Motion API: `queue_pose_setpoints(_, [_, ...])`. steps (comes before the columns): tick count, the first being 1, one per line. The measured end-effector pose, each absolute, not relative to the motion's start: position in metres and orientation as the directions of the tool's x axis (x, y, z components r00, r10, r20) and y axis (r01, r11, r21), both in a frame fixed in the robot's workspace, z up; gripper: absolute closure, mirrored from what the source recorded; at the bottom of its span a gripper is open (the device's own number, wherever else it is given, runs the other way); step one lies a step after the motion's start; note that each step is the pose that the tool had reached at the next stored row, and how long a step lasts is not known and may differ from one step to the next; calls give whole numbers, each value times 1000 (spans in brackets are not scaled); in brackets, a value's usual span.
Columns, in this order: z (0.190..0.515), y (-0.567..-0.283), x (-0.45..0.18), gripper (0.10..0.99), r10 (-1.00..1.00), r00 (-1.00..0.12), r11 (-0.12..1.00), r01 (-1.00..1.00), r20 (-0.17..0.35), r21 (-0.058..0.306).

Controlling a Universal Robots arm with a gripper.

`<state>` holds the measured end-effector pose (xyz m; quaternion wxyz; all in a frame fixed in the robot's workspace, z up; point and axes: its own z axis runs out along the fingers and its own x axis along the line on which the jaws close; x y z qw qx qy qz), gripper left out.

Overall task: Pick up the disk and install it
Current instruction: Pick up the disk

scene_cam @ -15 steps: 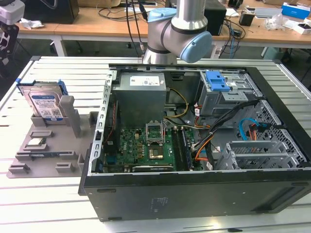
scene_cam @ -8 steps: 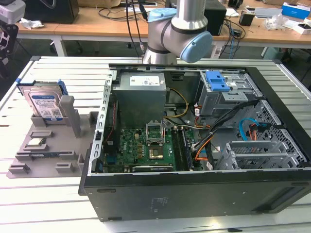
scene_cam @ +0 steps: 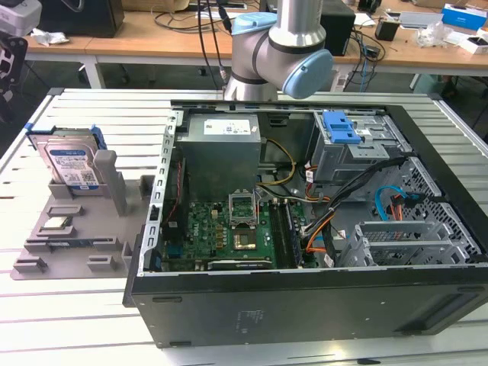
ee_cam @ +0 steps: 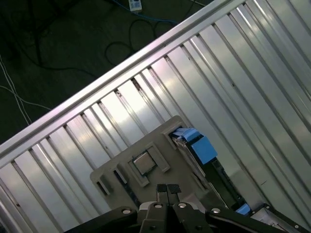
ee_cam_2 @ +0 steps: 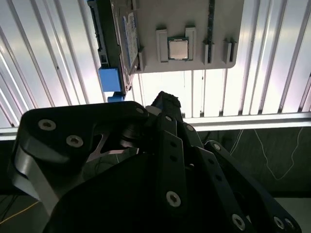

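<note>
- Exterior view: the disk [scene_cam: 72, 164] stands on edge in a grey holder [scene_cam: 72, 258] beside the computer case [scene_cam: 305, 305].
- First wrist view: hand [ee_cam: 166, 188] closed, empty, over the holder.

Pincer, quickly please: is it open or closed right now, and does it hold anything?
Pincer: closed, fingertips together, holding nothing. The disk stands in the grey holder, apart from it.
</note>
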<state>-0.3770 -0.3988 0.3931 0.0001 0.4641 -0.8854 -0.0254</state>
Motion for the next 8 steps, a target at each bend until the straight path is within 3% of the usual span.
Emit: queue_pose_setpoints(8, [393,-399,-377,980,-854,-520,519,-854,-23,45])
